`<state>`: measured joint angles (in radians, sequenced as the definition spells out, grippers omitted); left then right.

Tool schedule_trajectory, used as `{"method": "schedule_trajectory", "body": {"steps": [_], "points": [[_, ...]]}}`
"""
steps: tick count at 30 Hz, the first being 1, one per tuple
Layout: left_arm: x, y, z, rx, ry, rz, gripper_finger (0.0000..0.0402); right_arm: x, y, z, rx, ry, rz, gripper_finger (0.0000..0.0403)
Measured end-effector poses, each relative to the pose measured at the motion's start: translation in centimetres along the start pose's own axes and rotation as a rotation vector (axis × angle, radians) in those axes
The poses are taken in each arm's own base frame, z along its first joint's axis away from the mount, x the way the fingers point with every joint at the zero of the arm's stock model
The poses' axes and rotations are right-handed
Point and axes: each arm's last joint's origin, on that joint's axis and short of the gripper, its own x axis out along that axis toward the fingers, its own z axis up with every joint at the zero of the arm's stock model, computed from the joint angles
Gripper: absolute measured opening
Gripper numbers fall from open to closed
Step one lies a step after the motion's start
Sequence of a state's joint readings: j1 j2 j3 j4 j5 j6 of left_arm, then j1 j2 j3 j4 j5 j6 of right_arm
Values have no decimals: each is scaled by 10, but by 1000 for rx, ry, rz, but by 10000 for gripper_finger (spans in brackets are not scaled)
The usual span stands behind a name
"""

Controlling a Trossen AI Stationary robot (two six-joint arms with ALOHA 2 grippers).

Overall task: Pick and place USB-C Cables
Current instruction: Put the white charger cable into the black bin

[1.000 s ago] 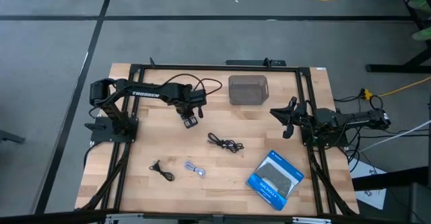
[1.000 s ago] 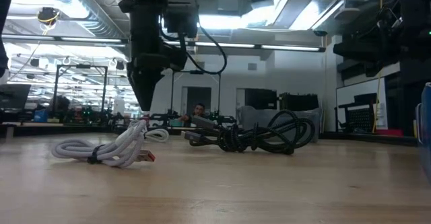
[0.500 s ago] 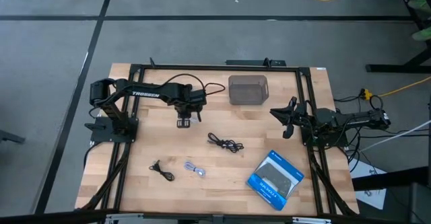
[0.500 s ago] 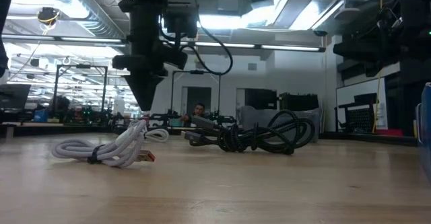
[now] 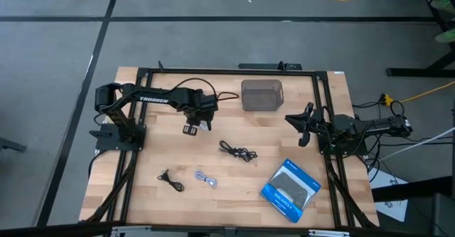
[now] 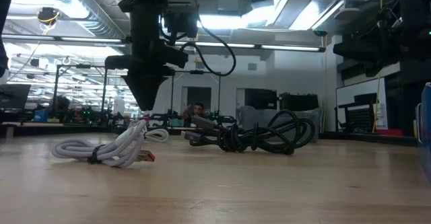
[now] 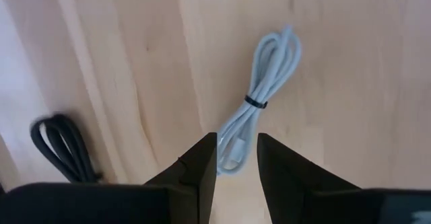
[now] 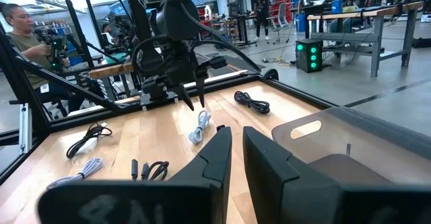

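My left gripper [image 5: 190,129] hangs open over the table's middle left, pointing down. Its fingers stand just above one end of a pale coiled cable [image 7: 262,109], which also shows in the right wrist view [image 8: 201,126]. A black cable [image 7: 60,146] lies beside it. In the high view a black coil [image 5: 238,151], a small black coil [image 5: 170,181] and a second pale coil [image 5: 206,178] lie flat on the wood. My right gripper [image 5: 288,118] waits shut at the table's right edge.
A grey bin [image 5: 261,95] stands at the far middle. A flat blue and black retail box [image 5: 290,187] lies at the near right. Black frame rails [image 5: 128,187] run along both table sides. A seated person [image 8: 27,29] shows beyond the table.
My left gripper has turned about its wrist while staying at about the same height. The cables have not moved.
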<state>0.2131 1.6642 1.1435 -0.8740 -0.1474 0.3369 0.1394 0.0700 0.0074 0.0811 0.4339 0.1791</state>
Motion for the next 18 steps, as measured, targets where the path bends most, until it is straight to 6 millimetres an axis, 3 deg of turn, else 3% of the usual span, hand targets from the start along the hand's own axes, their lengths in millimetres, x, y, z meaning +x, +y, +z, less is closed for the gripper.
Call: {"method": "schedule_trajectory", "body": {"steps": [18], "points": [[0,0,0,-1000,1,-12,99,0,0,0,0,0,0,45]]}}
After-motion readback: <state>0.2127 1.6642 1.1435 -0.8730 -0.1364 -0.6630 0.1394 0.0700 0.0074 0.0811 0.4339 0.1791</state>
